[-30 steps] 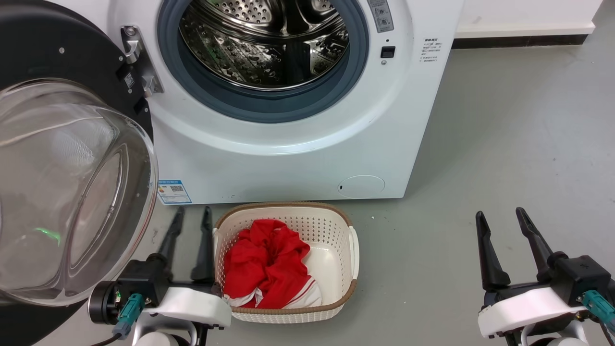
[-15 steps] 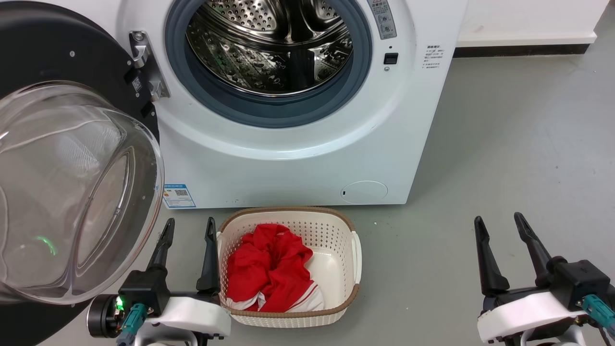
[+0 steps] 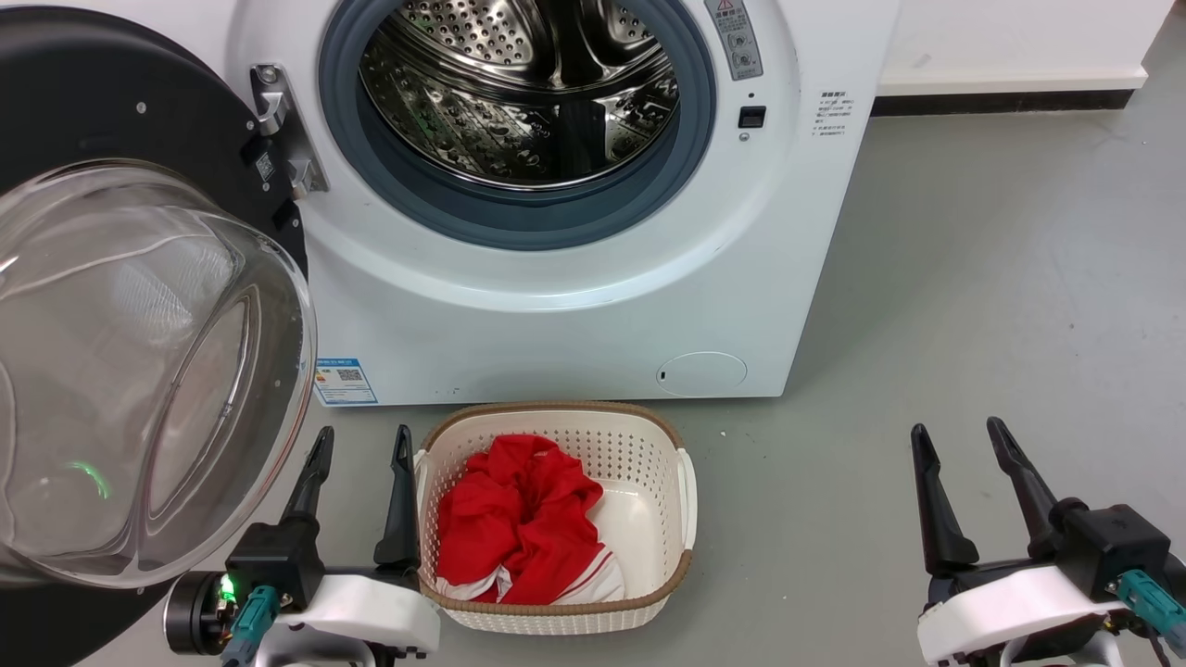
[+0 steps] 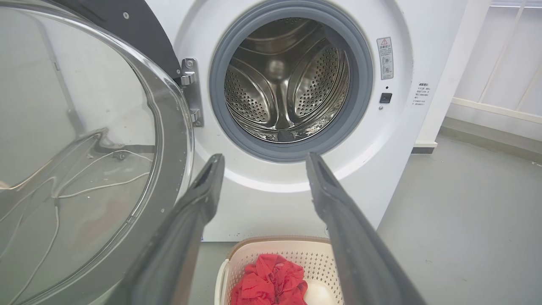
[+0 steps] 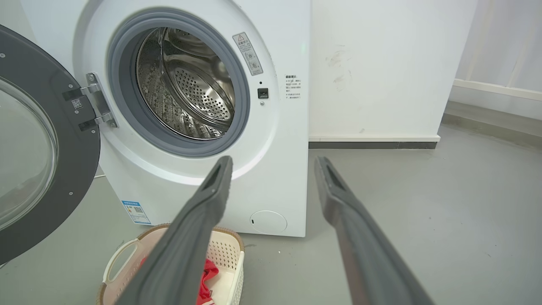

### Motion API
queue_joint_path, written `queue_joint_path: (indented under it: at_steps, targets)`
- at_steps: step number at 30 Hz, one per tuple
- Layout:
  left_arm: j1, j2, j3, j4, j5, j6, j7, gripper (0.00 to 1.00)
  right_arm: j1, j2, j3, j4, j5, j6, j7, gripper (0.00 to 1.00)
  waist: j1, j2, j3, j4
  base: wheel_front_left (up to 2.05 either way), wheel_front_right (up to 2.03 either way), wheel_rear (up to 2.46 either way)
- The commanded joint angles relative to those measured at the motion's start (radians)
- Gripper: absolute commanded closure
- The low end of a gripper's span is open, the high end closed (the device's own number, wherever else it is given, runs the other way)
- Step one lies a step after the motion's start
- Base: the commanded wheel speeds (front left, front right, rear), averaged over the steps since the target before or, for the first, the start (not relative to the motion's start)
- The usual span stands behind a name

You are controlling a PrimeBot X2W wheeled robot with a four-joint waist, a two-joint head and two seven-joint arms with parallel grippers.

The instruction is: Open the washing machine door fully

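The white washing machine stands ahead with its steel drum exposed. Its door, a black disc with a clear bulging glass bowl, hangs swung out to the left on its metal hinge. My left gripper is open and holds nothing. It sits low, just right of the glass bowl and beside the basket, apart from the door. At the lower right, over bare floor, my right gripper is open too, with nothing between its fingers.
A cream laundry basket with a red cloth sits on the floor in front of the machine. Grey floor stretches to the right. A white wall with a dark skirting strip runs behind.
The whole head view has shifted slightly, so the camera moved. My left gripper drew back a little and its fingers spread a bit wider. The door has stayed where it was.
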Motion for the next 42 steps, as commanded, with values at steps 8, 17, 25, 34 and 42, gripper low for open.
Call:
queue_joint_path:
  at_steps: [8, 17, 25, 34, 42]
  targets:
    - [0.000, 0.004, -0.001, 0.001, -0.003, 0.002, -0.001, 1.00, -0.001, 0.000, 0.003, 0.007, 0.003, 0.000, -0.001, 1.00, 0.0000, -0.0001, 0.006, -0.003, 0.00, 0.00, 0.00]
    - [0.018, -0.010, 0.009, 0.055, -0.089, -0.012, 0.021, 1.00, 0.019, -0.004, 0.005, 0.059, 0.101, 0.000, 0.010, 1.00, 0.0000, -0.0001, 0.005, -0.003, 0.00, 0.00, 0.00]
    - [0.003, -0.019, 0.040, 0.069, -0.252, -0.039, 0.062, 1.00, -0.003, -0.014, 0.002, 0.083, 0.287, 0.000, 0.031, 1.00, 0.0000, -0.0001, 0.003, -0.003, 0.00, 0.00, 0.00]
    - [-0.009, -0.028, 0.068, 0.081, -0.399, -0.064, 0.098, 1.00, -0.022, -0.020, -0.003, 0.104, 0.453, 0.000, 0.051, 1.00, 0.0000, -0.0001, 0.000, -0.003, 0.00, 0.00, 0.00]
    - [-0.018, -0.036, 0.091, 0.090, -0.517, -0.083, 0.128, 1.00, -0.036, -0.024, -0.008, 0.120, 0.584, 0.000, 0.068, 1.00, 0.0000, -0.0001, -0.001, -0.003, 0.00, 0.00, 0.00]
